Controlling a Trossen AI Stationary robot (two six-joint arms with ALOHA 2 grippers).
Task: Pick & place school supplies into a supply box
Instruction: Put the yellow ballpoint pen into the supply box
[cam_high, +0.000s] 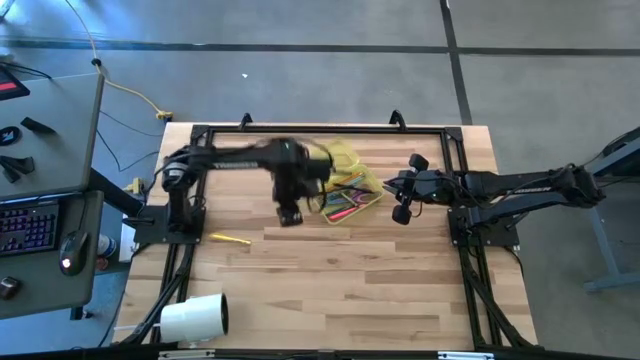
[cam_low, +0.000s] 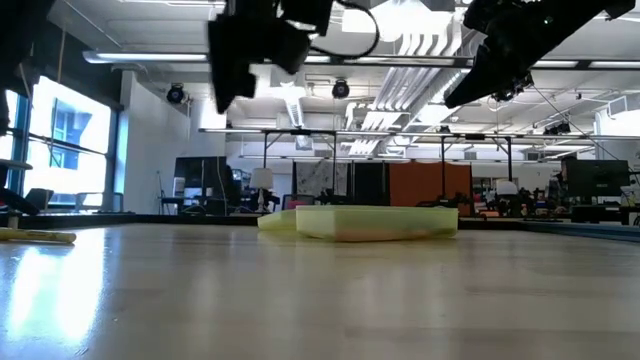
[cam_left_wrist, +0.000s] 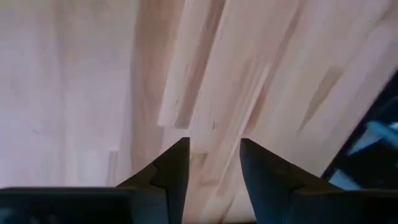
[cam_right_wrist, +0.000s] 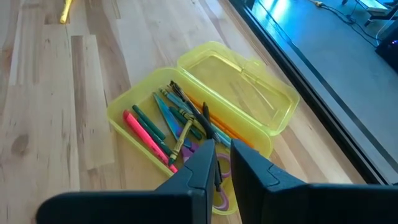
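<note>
The supply box (cam_right_wrist: 199, 118) lies open near the middle of the table (cam_high: 340, 290), its lid folded flat beside the tray. In the tray lie most of the supplies: a pink marker (cam_right_wrist: 148, 138), several green pencils (cam_right_wrist: 169, 112), an orange one along the hinge side, and purple scissors (cam_right_wrist: 219, 186) at the near end, partly hidden by the right arm's own fingers. One yellow pencil (cam_high: 229, 239) lies out on the bare wood, toward the left edge and well apart from the box.

The job looks close to done, with that yellow pencil as the one piece visibly outside. The step in hand seems to be the passage between a drop and the next pick.

The left gripper (cam_left_wrist: 213, 163) hangs above the table just beside the box's left edge, fingers apart with nothing between them; its wrist view shows only bare boards below. The pencil is off to its left and nearer the front edge, not under the jaws. The next move calls for swinging that way, turning the fingers across the pencil's length, coming down to the wood and closing on the thin shaft, which could roll or slip.

The right gripper (cam_right_wrist: 222, 163) waits raised over the right end of the box, its fingers nearly together and holding nothing, the scissors just below them.

A white roll (cam_high: 195, 317) lies at the front left corner, out of the way.
</note>
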